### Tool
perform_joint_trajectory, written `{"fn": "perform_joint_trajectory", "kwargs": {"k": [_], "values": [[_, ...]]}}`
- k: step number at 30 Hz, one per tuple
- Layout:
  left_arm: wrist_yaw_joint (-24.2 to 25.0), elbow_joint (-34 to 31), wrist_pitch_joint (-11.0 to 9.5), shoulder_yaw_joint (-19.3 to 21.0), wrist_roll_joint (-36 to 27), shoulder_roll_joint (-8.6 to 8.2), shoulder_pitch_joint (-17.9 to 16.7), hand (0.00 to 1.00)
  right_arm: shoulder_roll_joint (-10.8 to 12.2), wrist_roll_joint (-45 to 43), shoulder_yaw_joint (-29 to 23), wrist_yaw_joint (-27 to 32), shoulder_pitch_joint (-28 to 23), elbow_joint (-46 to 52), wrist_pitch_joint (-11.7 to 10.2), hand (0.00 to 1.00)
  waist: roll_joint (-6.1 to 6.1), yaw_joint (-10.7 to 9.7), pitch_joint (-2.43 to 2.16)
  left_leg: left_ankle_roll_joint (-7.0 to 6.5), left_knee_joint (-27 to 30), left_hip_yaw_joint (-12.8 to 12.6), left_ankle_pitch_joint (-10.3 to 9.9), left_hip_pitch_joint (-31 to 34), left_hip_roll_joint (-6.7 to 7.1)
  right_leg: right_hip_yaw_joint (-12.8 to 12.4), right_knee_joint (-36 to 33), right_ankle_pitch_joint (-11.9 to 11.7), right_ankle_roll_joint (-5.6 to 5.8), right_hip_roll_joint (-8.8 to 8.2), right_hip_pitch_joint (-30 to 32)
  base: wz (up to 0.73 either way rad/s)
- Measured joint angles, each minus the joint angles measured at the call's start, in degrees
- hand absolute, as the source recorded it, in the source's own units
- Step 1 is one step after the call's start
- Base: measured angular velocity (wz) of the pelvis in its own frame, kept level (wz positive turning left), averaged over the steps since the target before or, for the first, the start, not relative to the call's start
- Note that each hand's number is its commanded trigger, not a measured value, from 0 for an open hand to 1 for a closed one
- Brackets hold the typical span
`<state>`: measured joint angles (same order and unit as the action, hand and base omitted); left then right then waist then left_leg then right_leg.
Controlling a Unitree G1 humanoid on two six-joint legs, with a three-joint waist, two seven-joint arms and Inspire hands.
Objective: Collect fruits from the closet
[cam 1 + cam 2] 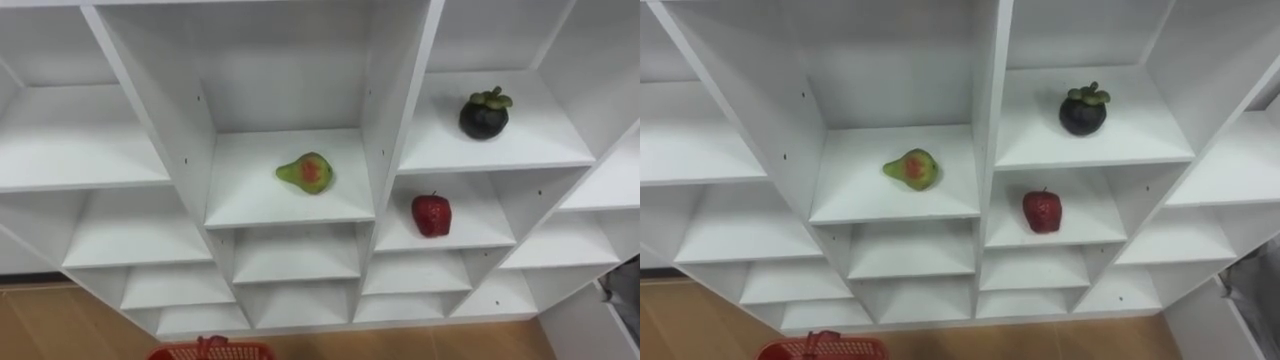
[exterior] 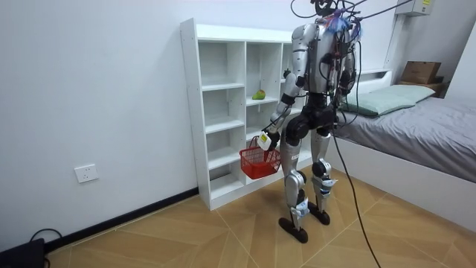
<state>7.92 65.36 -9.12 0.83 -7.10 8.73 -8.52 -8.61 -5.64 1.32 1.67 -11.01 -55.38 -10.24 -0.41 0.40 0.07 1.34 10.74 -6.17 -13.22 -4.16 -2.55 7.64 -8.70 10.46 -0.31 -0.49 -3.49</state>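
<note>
Left hand (image 2: 268, 139), before the closet (image 1: 250, 195), curls round the basket (image 2: 259, 162) handle. Pear (image 1: 306, 172), mangosteen (image 1: 484, 114) and apple (image 1: 431, 214) sit on separate shelves; likely light, hard and smooth, each wants gripping round its widest part

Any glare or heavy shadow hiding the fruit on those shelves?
Left eye view: no glare; the pear, red fruit and mangosteen are evenly lit, with faint shadows beneath. Room view: shelf interiors sit slightly shaded, the pear plainly visible.
</note>
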Motion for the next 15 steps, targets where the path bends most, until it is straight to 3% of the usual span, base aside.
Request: {"fn": "perform_joint_trajectory", "kwargs": {"k": [8, 15], "values": [[0.1, 0.4, -1.1, 0.0, 0.2, -0.13, 0.5, 1.00, 0.1, -3.9, 1.8, 2.0, -1.9, 10.8, -1.8, 0.00, -0.07, -0.1, 0.00, 0.00, 0.0, 0.0, 0.0, 0.5, -0.01, 0.0, -1.0, 0.0, -0.04, -0.06, 0.6, 0.00], [0.8, -0.7, -1.5, -0.1, 0.5, -0.04, 0.2, 1.00, 0.0, -8.5, 2.2, 3.3, -5.9, 28.5, -2.9, 0.00, -0.01, -0.2, 0.04, -0.13, 0.2, -0.1, 0.1, 0.5, 0.00, -0.2, -1.1, 0.0, -0.04, -0.08, 0.6, 0.00]]}}
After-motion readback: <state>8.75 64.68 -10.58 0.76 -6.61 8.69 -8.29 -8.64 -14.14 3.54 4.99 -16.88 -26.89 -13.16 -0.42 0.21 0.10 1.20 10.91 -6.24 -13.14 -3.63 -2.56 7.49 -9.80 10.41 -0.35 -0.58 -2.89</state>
